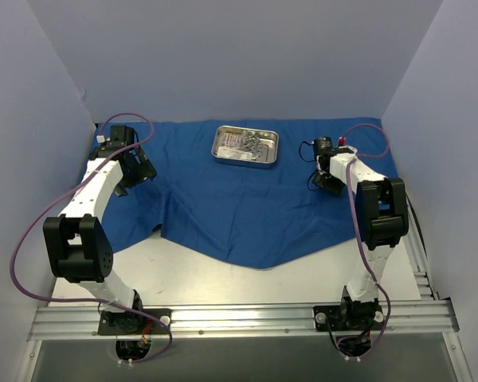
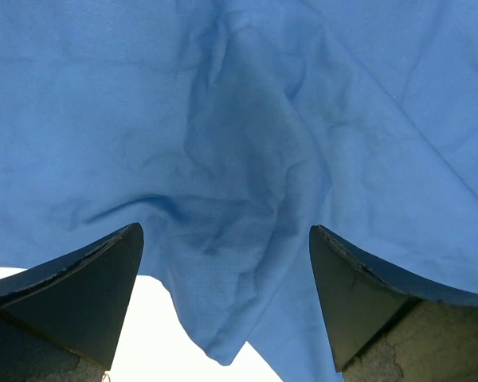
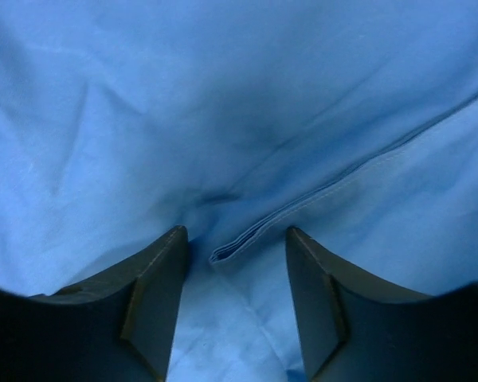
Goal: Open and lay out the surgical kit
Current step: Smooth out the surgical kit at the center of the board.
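Note:
The royal-blue cloth wrap (image 1: 247, 207) lies spread over the table, with folds along its near edge. A small steel tray (image 1: 245, 146) stands on it at the back middle and holds several steel instruments (image 1: 253, 145) and a packet. My left gripper (image 1: 140, 171) is open over the wrap's left part; in the left wrist view a hanging cloth corner (image 2: 223, 318) lies between its fingers (image 2: 88, 294). My right gripper (image 1: 325, 179) is closing over the wrap's right part; a stitched hem end (image 3: 231, 248) lies between its fingers (image 3: 147, 294).
White table surface (image 1: 223, 278) shows in front of the wrap. Grey walls close in on the left, back and right. An aluminium rail (image 1: 239, 318) carries both arm bases at the near edge. Cables loop around each arm.

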Action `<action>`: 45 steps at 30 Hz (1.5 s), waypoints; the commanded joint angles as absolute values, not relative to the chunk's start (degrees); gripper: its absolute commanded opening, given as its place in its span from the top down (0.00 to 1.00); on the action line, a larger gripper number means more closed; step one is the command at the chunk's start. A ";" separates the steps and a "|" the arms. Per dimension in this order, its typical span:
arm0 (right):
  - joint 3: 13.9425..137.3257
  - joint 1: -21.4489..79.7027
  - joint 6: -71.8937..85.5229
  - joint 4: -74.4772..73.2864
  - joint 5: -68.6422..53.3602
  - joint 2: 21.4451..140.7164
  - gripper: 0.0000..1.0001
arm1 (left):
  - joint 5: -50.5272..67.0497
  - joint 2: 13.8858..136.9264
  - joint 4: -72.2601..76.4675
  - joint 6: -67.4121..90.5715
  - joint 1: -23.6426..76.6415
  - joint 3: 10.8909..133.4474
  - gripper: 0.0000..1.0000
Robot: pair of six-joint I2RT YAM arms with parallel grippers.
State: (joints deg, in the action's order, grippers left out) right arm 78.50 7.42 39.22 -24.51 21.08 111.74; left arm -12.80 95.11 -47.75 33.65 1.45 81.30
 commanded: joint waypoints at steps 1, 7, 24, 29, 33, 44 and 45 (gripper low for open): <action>77.17 7.12 41.57 -28.04 27.24 108.72 0.53 | -12.74 93.16 -46.76 32.78 1.41 81.12 0.06; 76.20 6.94 42.10 -29.18 28.56 107.58 0.67 | -12.74 93.51 -46.85 32.43 1.41 81.21 0.06; 76.56 7.03 42.80 -30.68 28.75 104.33 0.76 | -12.66 93.34 -46.58 32.26 1.41 80.33 0.06; 75.15 7.03 43.15 -29.71 27.69 104.59 0.89 | -12.66 93.43 -46.41 32.17 1.41 80.16 0.06; 74.36 6.07 43.24 -29.88 27.77 104.59 1.00 | -12.66 93.16 -46.49 32.08 1.41 80.16 0.06; 71.37 -11.39 45.52 -42.09 33.75 99.94 1.00 | -15.99 89.22 -49.83 30.06 1.32 79.81 0.06; 69.63 -12.90 45.96 -42.62 32.88 98.10 1.00 | -16.34 88.51 -49.83 30.41 1.32 78.85 0.06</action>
